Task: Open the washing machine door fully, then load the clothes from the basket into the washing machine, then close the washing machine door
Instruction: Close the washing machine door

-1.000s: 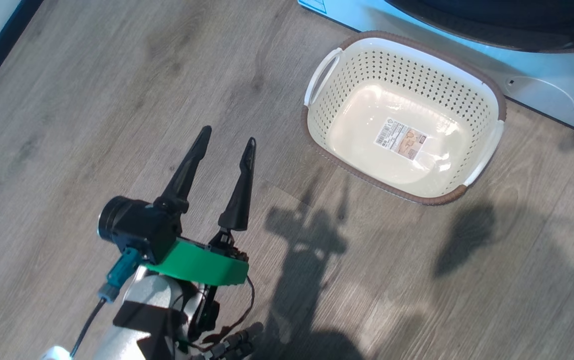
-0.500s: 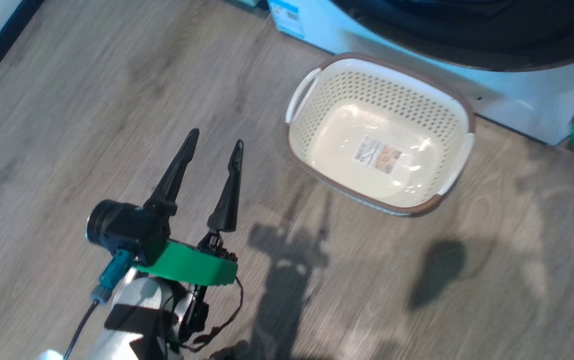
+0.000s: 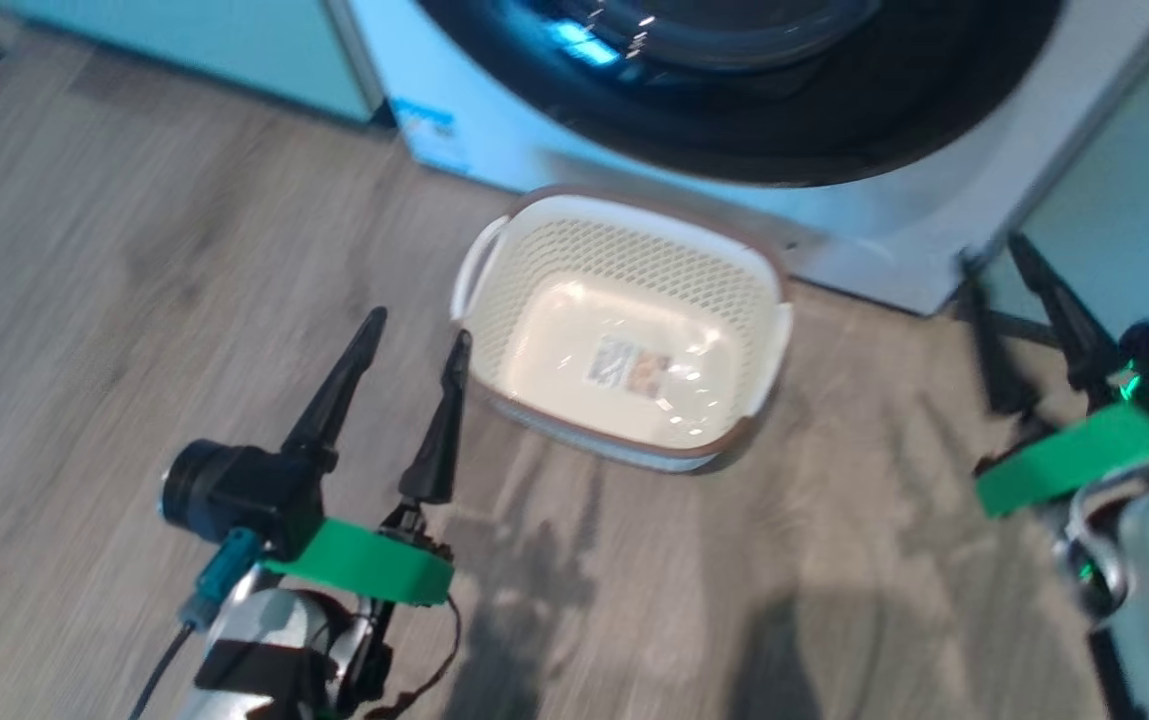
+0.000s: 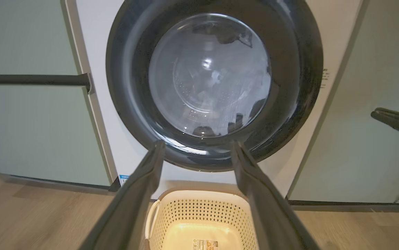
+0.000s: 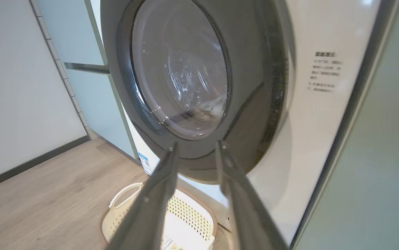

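The washing machine (image 3: 494, 150) stands at the top of the head view. Its round black door (image 4: 213, 83) with the clear glass bowl looks shut against the white front, and the door (image 5: 185, 69) shows from the side in the right wrist view. The cream basket (image 3: 534, 270) sits on the floor before it, empty but for a label. The clothes are out of view. My left gripper (image 3: 414, 335) hangs open left of the basket, nothing between its fingers. My right gripper (image 3: 994, 258) is blurred at the right, jaws apart and empty, in the air short of the door (image 5: 197, 146).
Pale green cabinet panels (image 4: 29, 132) flank the machine on both sides, with a dark bar handle (image 4: 32, 79) on the left one. A wood floor (image 3: 134, 250) spreads left of the basket. A white wall with a dark skirting (image 5: 29, 163) runs along the far left.
The head camera has swung up, bringing the machine's door and cabinets into view. My right gripper has come in at the right edge. The left gripper stays open and the basket stays empty.
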